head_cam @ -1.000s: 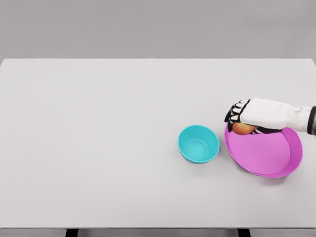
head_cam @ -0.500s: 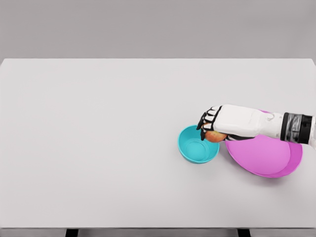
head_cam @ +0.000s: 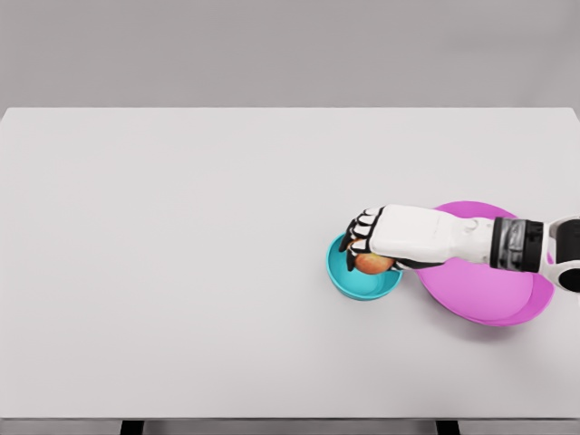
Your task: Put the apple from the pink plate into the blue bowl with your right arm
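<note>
The right hand (head_cam: 385, 237) has its fingers curled around the apple (head_cam: 372, 263). It holds it over the bowl (head_cam: 349, 281), beside the plate (head_cam: 480, 294).

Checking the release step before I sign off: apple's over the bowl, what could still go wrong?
1. The right hand grips the apple roughly over the blue bowl's middle; released here, it should drop inside.
2. The fingers overhang the small bowl; withdrawing could nudge or tip it.
3. The forearm crosses the pink plate and might drag it.
</note>
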Motion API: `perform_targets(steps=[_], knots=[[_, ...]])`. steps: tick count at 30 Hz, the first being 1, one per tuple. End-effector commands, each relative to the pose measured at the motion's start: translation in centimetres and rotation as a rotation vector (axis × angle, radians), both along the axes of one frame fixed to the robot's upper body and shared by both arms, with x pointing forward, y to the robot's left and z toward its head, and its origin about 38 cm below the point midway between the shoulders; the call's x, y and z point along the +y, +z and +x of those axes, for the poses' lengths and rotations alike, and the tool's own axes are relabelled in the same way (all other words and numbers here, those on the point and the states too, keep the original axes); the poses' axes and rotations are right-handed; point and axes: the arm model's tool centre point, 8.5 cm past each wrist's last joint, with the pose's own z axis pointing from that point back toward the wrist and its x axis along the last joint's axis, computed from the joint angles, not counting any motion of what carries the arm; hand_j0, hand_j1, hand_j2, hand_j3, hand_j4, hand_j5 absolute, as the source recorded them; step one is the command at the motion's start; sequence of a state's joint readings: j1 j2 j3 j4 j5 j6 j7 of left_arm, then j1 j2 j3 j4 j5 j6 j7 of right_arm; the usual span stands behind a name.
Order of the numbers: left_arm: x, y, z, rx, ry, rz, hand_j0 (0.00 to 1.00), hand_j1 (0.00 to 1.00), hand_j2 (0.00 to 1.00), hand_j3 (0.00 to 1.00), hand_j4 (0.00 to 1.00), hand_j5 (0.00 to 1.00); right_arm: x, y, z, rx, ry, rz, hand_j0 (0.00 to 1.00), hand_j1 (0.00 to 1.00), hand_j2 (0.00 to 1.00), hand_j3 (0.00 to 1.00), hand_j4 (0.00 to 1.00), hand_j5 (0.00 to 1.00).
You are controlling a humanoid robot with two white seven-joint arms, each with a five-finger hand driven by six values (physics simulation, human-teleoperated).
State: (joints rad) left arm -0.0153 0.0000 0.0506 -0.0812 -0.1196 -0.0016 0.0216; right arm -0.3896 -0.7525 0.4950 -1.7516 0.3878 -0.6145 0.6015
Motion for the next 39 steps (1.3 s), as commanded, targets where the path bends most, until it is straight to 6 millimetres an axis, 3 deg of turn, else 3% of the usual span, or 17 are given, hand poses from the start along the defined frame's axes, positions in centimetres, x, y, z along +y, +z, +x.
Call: perform_targets(steps=[1, 2, 3, 9, 12, 14, 19, 23, 25, 26, 28, 39], knots=[[0.0, 0.0, 0.0, 0.0, 0.0, 0.0, 1.0, 1.0, 1.0, 1.0, 1.0, 1.0, 0.2, 0.0, 0.0, 0.007, 0.001, 0.012, 0.64, 0.64, 0.64, 0.64, 0.64, 0.64], [0.0, 0.0, 0.0, 0.0, 0.0, 0.0, 1.0, 1.0, 1.0, 1.0, 1.0, 1.0, 0.2, 0.0, 0.0, 0.007, 0.001, 0.012, 0.99, 0.99, 0.99, 0.99, 0.99, 0.99], [0.0, 0.0, 0.0, 0.0, 0.0, 0.0, 1.0, 1.0, 1.0, 1.0, 1.0, 1.0, 0.2, 0.0, 0.0, 0.007, 0.001, 0.012, 1.0, 1.0, 1.0, 1.0, 1.0, 1.0], [0.0, 0.0, 0.0, 0.0, 0.0, 0.0, 1.0, 1.0, 1.0, 1.0, 1.0, 1.0, 0.0, 0.5, 0.2, -0.008, -0.002, 0.005, 1.0, 1.0, 1.0, 1.0, 1.0, 1.0], [0.0, 0.0, 0.0, 0.0, 0.0, 0.0, 1.0, 1.0, 1.0, 1.0, 1.0, 1.0, -0.3, 2.5, 1.1, -0.061, -0.008, 0.003, 1.0, 1.0, 1.0, 1.0, 1.0, 1.0], [0.0, 0.0, 0.0, 0.0, 0.0, 0.0, 1.0, 1.0, 1.0, 1.0, 1.0, 1.0, -1.9, 5.0, 2.0, -0.125, -0.057, 0.024, 1.0, 1.0, 1.0, 1.0, 1.0, 1.0], [0.0, 0.0, 0.0, 0.0, 0.0, 0.0, 1.0, 1.0, 1.0, 1.0, 1.0, 1.0, -5.2, 8.1, 2.6, -0.207, -0.148, 0.037, 1.0, 1.0, 1.0, 1.0, 1.0, 1.0], [0.0, 0.0, 0.0, 0.0, 0.0, 0.0, 1.0, 1.0, 1.0, 1.0, 1.0, 1.0, -7.6, 7.7, 3.8, -0.183, -0.229, 0.033, 1.0, 1.0, 1.0, 1.0, 1.0, 1.0], [0.0, 0.0, 0.0, 0.0, 0.0, 0.0, 1.0, 1.0, 1.0, 1.0, 1.0, 1.0, -8.9, 8.6, 4.4, -0.208, -0.294, 0.11, 1.0, 1.0, 1.0, 1.0, 1.0, 1.0], [0.0, 0.0, 0.0, 0.0, 0.0, 0.0, 1.0, 1.0, 1.0, 1.0, 1.0, 1.0, -8.5, 7.7, 4.4, -0.199, -0.323, 0.213, 1.0, 1.0, 1.0, 1.0, 1.0, 1.0], [0.0, 0.0, 0.0, 0.0, 0.0, 0.0, 1.0, 1.0, 1.0, 1.0, 1.0, 1.0, -8.1, 7.9, 4.5, -0.219, -0.358, 0.342, 1.0, 1.0, 1.0, 1.0, 1.0, 1.0], [0.0, 0.0, 0.1, -0.003, 0.003, 0.0, 1.0, 1.0, 1.0, 1.0, 1.0, 1.0, -10.6, 4.5, 5.3, -0.129, -0.451, 0.323, 1.0, 1.0, 1.0, 1.0, 1.0, 1.0]])
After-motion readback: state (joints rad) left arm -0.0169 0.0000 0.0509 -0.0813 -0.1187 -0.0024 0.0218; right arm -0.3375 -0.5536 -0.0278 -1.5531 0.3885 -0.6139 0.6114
